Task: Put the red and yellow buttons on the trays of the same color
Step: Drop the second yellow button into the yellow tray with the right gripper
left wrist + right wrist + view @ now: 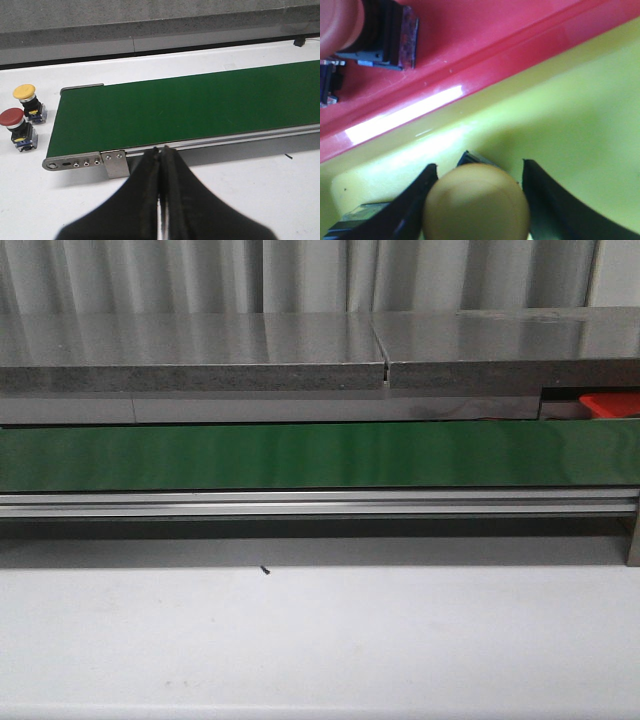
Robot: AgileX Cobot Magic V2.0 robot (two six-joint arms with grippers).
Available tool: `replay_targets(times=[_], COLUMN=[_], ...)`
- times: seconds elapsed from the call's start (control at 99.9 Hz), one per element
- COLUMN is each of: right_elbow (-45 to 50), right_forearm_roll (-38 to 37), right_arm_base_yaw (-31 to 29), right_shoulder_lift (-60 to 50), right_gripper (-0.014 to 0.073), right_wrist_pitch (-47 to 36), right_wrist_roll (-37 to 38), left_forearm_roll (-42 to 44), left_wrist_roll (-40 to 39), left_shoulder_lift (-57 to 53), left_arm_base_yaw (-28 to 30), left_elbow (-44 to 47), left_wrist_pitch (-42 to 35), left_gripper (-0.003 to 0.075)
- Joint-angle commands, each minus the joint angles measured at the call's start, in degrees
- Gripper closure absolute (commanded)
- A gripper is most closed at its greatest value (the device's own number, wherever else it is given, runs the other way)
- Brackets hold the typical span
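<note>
We see the left gripper [161, 152] with its 2 black fingers pressed together, nothing between them, hanging over the white desk [280, 195] just in front of the near rail of the long green conveyor belt [200, 107]. Off the belt's end on the desk stand 2 mushroom-head push buttons on black bodies: the yellow-capped button [26, 98] further back and the red-capped button [15, 126] nearer, close beside each other, both upright, not touching the belt frame. In the right wrist view the right gripper [480, 192] has its black fingers [547, 200] spread on either side of a round yellow-capped button [476, 202]; we cannot tell whether they actually press on it. It sits over the floor of a glossy yellow plastic tray [570, 110]. That tray's edge runs against the low rim of a bright red plastic tray [485, 40], and a red-capped button with a black body [350, 30] lies inside the red one near that rim. In the front view only a corner of the red tray [610, 403] shows at the right end, behind the belt [300, 455] and under a grey shelf [200, 360].
</note>
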Motion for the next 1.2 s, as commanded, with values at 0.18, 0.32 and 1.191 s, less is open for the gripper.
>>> replay_targets(times=[0.18, 0.32, 1.191], right_elbow=[-0.95, -0.95, -0.88], right_forearm_roll=[1.91, 2.37, 3.16], right_arm_base_yaw=[-0.29, -0.18, -0.18], right_shoulder_lift=[-3.23, -3.23, -7.86], right_gripper=[0.0324, 0.0324, 0.0060], right_wrist_pitch=[-0.63, 0.35, -2.43], right_wrist_roll=[-0.55, -0.55, -0.55], left_forearm_roll=[-0.95, -0.95, -0.95], left_wrist_roll=[-0.24, -0.24, -0.24], left_shoulder_lift=[0.24, 0.24, 0.24], left_arm_base_yaw=[-0.42, -0.42, -0.42], left_elbow=[-1.57, -1.57, -1.57], left_wrist_pitch=[-3.92, -3.92, -3.92], left_gripper=[0.0739, 0.0739, 0.0739])
